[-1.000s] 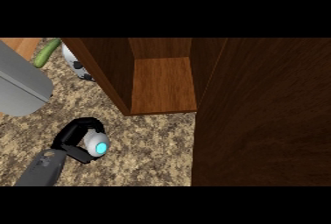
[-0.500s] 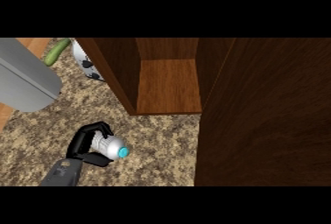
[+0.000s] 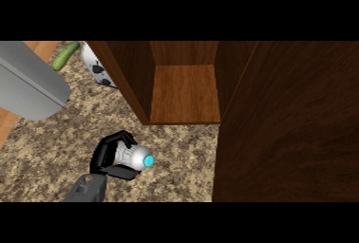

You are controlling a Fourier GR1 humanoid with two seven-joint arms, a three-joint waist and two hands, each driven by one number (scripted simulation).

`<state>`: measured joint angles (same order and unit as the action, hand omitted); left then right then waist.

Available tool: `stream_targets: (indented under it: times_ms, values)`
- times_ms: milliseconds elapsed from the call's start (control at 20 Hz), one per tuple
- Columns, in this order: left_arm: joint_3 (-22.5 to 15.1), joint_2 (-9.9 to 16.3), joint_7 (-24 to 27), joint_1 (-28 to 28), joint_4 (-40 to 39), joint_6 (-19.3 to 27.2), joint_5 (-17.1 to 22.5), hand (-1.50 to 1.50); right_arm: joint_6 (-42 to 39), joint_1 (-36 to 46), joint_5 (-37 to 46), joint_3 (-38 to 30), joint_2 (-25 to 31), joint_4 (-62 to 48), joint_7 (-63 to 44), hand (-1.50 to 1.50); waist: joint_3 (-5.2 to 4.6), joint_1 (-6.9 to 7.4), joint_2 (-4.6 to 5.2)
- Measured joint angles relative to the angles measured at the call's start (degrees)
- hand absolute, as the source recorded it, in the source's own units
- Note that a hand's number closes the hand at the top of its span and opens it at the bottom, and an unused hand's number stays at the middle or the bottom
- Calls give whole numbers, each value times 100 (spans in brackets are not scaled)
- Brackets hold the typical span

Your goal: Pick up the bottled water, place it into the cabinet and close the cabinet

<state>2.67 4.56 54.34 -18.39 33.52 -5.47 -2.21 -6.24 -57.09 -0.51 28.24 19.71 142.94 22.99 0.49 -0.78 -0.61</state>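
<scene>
One hand (image 3: 107, 159), the left, has its black fingers curled round the single bottled water (image 3: 137, 157), blue cap pointing right, above the speckled counter (image 3: 42, 156). Just beyond it stands one cabinet (image 3: 186, 92), open, its door (image 3: 294, 123) standing along the right. At far left lie one green cucumber (image 3: 64, 55), a grey appliance (image 3: 28, 88) and a white, black-spotted object (image 3: 95, 69). No writing is readable.
</scene>
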Motion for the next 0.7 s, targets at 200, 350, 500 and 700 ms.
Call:
stream_targets:
  times_ms: [200, 350, 500, 700]
  values:
    - [-491, -264, -495, -52, 376, 239, 447, 150, 42, -7, -2, -51, 65, -6, 56, -150, -29, -11, 14]
    - [-864, -363, -952, -48, 806, 481, 821, 150, 76, -142, 3, -4, 121, -9, 176, -150, -41, -24, 13]
    - [-1322, -410, -1478, -257, 1102, 915, 1154, 150, 91, -187, -11, -89, 199, 8, 217, -150, -47, -46, 26]
    - [-1881, -438, -2224, -598, 1496, 1521, 1589, 150, 108, -226, -24, -126, 235, 4, 359, -150, -50, -71, 33]
